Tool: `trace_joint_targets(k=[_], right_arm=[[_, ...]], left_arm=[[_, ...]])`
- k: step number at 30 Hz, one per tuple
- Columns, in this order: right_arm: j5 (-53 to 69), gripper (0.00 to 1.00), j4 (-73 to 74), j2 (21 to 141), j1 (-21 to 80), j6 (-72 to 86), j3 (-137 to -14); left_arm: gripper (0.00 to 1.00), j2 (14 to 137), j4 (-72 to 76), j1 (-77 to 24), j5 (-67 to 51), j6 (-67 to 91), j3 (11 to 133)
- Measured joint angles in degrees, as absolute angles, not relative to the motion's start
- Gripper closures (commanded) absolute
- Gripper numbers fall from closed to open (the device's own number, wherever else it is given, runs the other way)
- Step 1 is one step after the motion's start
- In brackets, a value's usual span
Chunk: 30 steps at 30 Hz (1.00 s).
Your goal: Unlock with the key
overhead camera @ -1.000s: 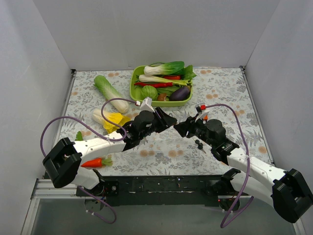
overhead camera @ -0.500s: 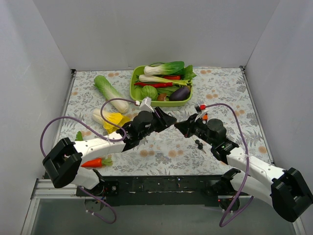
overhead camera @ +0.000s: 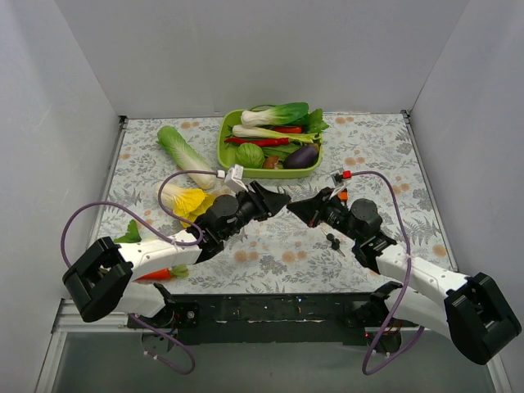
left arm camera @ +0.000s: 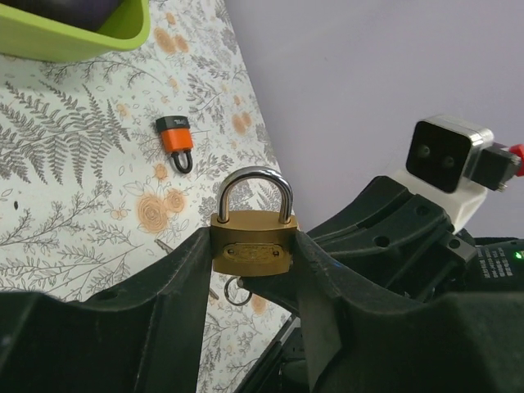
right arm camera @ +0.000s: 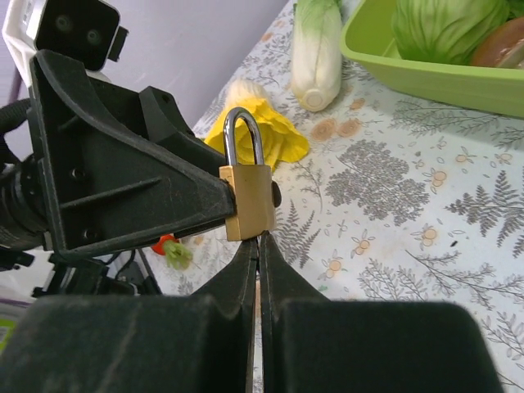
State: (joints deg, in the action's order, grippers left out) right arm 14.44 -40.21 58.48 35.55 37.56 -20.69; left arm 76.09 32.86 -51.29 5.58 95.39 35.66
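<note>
Left gripper (overhead camera: 276, 199) clamps the brass padlock (left arm camera: 252, 244) upright off the table (overhead camera: 372, 155), shackle shut. The right gripper (right arm camera: 258, 243) is pinched closed just under the padlock body, beside a small silver ring (left arm camera: 237, 291), and what it holds is hidden. A black-headed key (overhead camera: 332, 241) lies on the table near the right arm. Judged step: working the keyhole. Next calls for a twist in line with the lock, with the padlock held steady.

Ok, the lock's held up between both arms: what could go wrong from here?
The right fingers are shut just under the brass padlock, and nothing shows between them, so a twist may achieve nothing. The left fingers pinch only the padlock's sides, so torque could tilt it or knock it loose. Both sets of fingers work very close together and might collide.
</note>
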Motion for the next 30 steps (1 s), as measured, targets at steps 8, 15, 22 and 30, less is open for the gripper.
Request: trace_joint_targets(k=[8,15,22,30], right_arm=[[18.4,0.99,-47.3,59.3,33.5,46.2,-20.7],[21.3,0.99,-54.9,60.0,31.9,52.9,-19.8],[23.9,0.99,-59.9,61.6,30.7,56.3,-19.7],[23.3,0.67,-46.2,56.9,30.9,47.0,-21.8]], left_arm=[[1.00,75.0,40.4,-50.7,3.5,91.6,34.4],[1.00,74.8,45.6,-50.3,0.6,89.5,34.4],[1.00,74.4,47.8,-50.0,-1.1,88.2,34.4],[1.00,73.1,37.1,-50.4,-0.1,87.7,37.2]])
